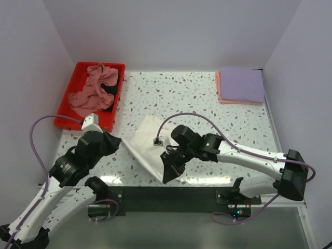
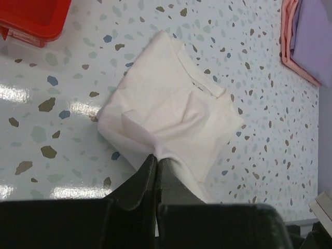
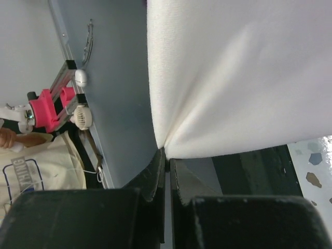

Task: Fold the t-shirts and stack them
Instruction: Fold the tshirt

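A white t-shirt (image 1: pixel 148 142) hangs stretched between my two grippers over the near middle of the table; no print shows. My left gripper (image 1: pixel 118 141) is shut on its left edge; in the left wrist view the gripper (image 2: pixel 156 158) pinches the white t-shirt (image 2: pixel 171 109), whose far part rests on the table. My right gripper (image 1: pixel 167 162) is shut on its near right edge; in the right wrist view the gripper (image 3: pixel 166 151) holds the white t-shirt (image 3: pixel 244 72) lifted. A folded lavender t-shirt (image 1: pixel 242 84) lies on a salmon-pink one (image 1: pixel 219 89) at the back right.
A red plastic tray (image 1: pixel 78 72) at the back left holds a crumpled dusty-pink t-shirt (image 1: pixel 92 93) over a black one (image 1: pixel 110 78). White walls close in the left, back and right. The black base bar (image 1: pixel 171 192) runs along the near edge.
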### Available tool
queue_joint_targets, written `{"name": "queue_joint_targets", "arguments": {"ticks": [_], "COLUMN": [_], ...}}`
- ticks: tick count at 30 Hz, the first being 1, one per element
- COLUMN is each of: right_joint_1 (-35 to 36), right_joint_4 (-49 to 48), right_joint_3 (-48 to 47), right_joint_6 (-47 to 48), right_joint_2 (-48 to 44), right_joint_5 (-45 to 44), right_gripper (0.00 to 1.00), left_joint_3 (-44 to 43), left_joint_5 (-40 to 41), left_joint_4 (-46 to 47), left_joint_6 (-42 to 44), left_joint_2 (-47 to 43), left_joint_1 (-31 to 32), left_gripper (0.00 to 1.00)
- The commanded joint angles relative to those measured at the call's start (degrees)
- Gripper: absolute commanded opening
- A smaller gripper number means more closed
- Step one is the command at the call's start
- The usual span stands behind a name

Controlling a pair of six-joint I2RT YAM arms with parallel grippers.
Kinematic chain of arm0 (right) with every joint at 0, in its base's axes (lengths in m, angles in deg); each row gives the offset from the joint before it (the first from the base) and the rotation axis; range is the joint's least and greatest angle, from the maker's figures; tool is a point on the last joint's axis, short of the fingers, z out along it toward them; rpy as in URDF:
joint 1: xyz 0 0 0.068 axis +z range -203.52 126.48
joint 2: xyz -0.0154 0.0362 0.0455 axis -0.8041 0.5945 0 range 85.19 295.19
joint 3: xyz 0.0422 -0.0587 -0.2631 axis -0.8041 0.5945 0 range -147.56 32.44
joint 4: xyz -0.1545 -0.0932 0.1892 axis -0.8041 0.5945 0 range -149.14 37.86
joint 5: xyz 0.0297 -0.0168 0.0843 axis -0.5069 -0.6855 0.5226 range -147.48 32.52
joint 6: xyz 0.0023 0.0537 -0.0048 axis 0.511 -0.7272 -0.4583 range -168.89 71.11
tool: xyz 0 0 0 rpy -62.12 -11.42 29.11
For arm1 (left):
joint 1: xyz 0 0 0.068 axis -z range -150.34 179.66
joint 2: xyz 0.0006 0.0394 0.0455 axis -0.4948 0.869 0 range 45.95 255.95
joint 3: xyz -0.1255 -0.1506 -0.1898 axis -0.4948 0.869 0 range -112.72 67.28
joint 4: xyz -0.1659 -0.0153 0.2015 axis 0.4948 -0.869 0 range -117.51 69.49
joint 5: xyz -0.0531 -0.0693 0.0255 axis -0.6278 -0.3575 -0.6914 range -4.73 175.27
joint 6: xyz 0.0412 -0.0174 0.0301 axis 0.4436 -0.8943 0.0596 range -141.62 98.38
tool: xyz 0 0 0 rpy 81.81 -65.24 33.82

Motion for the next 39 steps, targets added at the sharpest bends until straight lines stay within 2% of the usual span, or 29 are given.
{"name": "queue_joint_targets", "arguments": {"ticks": [1,6,11,22,30,39], "right_joint_1": [-1.65,-10.59,-16.06,-27.58,-34.08,-37.34], "right_joint_4": [6.17,3.71,3.53,5.03,4.07,-2.35], "right_joint_3": [-1.21,2.04,2.22,2.04,1.25,1.43], "right_joint_6": [0.18,-2.19,-0.79,1.94,2.47,1.33], "right_joint_2": [-1.59,-2.03,-1.25,-0.01,4.20,10.18], "right_joint_5": [5.07,9.37,9.99,3.05,-3.63,-6.44], "right_gripper": [0.00,0.00,0.00,0.00,0.00,0.00], "left_joint_3": [-2.78,-2.60,-4.35,-10.86,-15.16,-21.23], "left_joint_5": [8.85,11.58,15.62,11.32,7.55,5.43], "left_joint_4": [7.14,11.90,15.93,29.91,33.52,35.28], "left_joint_6": [1.05,-0.01,0.25,9.04,11.42,14.06], "left_joint_2": [3.30,7.61,16.22,37.12,47.86,59.72], "left_joint_1": [-0.42,-0.42,-0.59,-2.35,-4.37,-5.52], "left_gripper": [0.00,0.00,0.00,0.00,0.00,0.00]}}
